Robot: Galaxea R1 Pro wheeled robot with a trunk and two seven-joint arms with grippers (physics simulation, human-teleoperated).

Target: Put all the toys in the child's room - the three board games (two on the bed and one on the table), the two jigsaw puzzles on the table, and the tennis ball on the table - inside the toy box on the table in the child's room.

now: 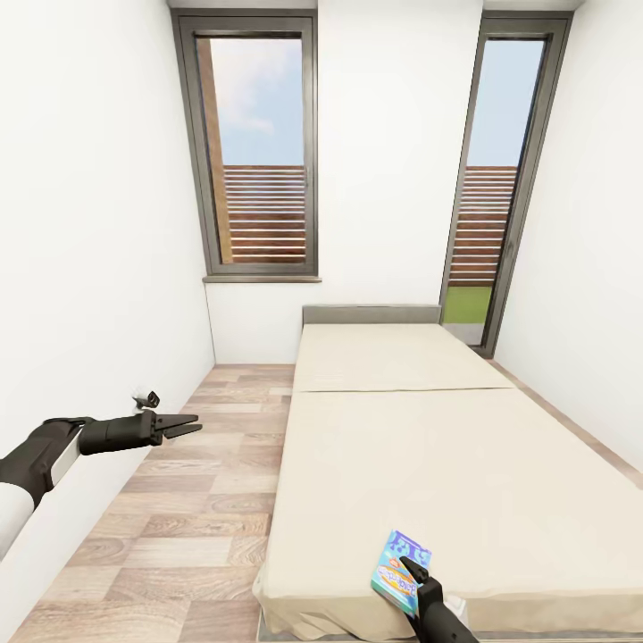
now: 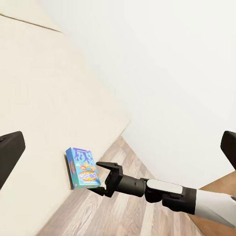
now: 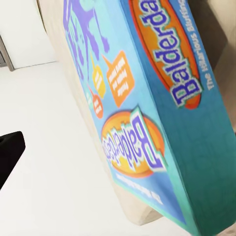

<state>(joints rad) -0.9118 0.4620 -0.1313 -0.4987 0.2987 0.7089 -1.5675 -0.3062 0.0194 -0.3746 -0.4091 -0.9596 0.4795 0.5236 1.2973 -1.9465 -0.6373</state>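
A blue board game [image 1: 394, 579] with "Balderdash" printed on its lid [image 3: 147, 98] stands tilted at the near corner of the bed [image 1: 429, 446], which has a plain beige mattress. My right gripper [image 1: 411, 572] is open at the box's edge; in the left wrist view its jaws [image 2: 104, 178] bracket the side of the box [image 2: 81, 168]. My left gripper [image 1: 189, 426] hangs open over the wood floor to the left of the bed, holding nothing. The toy box, table, puzzles and tennis ball are out of view.
A strip of wood-plank floor [image 1: 196, 500] runs between the bed and the white left wall [image 1: 89, 268]. A window [image 1: 259, 152] and a tall glazed door [image 1: 500, 196] fill the far wall behind the grey headboard [image 1: 371, 314].
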